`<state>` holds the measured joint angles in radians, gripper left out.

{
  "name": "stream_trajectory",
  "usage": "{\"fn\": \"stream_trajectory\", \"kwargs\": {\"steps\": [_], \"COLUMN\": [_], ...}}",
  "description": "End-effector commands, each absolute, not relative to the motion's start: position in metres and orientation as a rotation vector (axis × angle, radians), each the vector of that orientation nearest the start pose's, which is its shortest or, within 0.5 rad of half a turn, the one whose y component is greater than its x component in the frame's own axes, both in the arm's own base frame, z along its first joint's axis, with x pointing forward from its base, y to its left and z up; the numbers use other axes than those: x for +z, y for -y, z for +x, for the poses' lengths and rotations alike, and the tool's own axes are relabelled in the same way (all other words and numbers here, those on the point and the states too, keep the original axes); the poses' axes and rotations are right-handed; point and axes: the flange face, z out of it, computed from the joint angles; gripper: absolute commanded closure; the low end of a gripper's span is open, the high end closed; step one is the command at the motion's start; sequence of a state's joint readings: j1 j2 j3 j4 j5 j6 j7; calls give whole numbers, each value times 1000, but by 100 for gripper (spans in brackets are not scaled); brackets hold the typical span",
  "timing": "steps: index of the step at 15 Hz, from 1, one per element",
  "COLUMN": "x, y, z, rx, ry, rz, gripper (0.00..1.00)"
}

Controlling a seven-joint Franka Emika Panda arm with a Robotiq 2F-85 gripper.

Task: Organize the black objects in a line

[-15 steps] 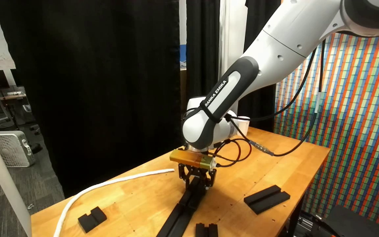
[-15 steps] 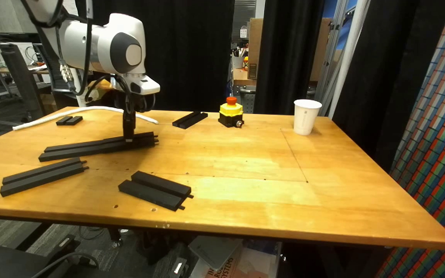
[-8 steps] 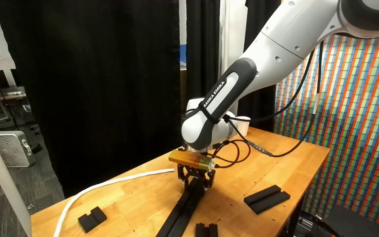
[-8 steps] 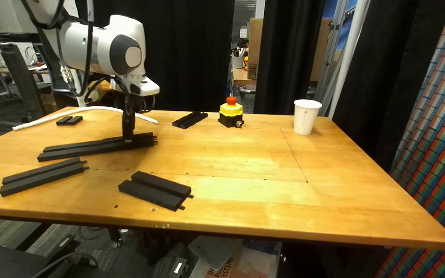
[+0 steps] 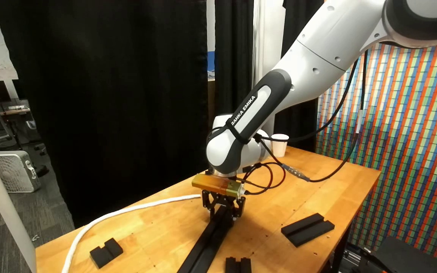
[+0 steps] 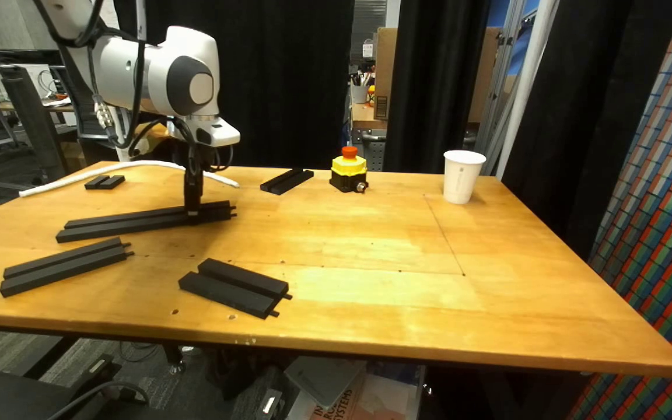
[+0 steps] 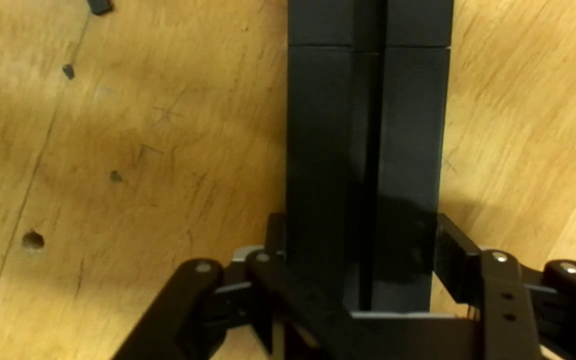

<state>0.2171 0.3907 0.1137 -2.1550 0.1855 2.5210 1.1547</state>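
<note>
Gripper: one. Clamped on the held block by both long sides, well away from the seam.

Held block: black, grooved, between the gripper's sides, low over the desk or on it; which cannot be told.

Line block: black, grooved. Directly ahead of the gripper in the wrist view, end to end with the held block, touching or nearly so, edges almost flush. Step in hand, as judged: closing or truing this joint.

Hazard, first: a crooked line. Probable cause: a push off the groove's axis, the line block lying ungripped and free to slide.

Hazard, second: a gap at the seam. Probable cause: release before the joint is fully seated; seating is not readable here.

Long block: beside the line block, on the gripper's camera side in an exterior view. Hazard: a knock, should the line swing that way.

Wide block: in an exterior view, in front of the gripper. Angled block and short block: behind it, on opposite sides. All three loose, out of line. Hazard: poor mating later, their differing angles calling for careful turning.
</note>
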Motion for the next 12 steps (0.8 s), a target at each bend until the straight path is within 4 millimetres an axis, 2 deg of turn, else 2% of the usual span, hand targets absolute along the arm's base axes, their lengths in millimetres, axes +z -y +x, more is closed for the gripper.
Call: {"fn": "stream_trajectory", "kwargs": {"steps": [1,2,3,5,8,12], "x": [212,215,217,230,256,307], "y": [-189,-191,-192,-198,-210,-240], "z": [542,541,540,536,531,500], "rx": [205,203,200,166,111,52], "ry": [-1427,-1420,-1419,-1398,-1342,-1120], "rz": [-2655,-2658,-2661,-2683,-2713,-2827], "gripper": [47,7,7,0,0,0]}}
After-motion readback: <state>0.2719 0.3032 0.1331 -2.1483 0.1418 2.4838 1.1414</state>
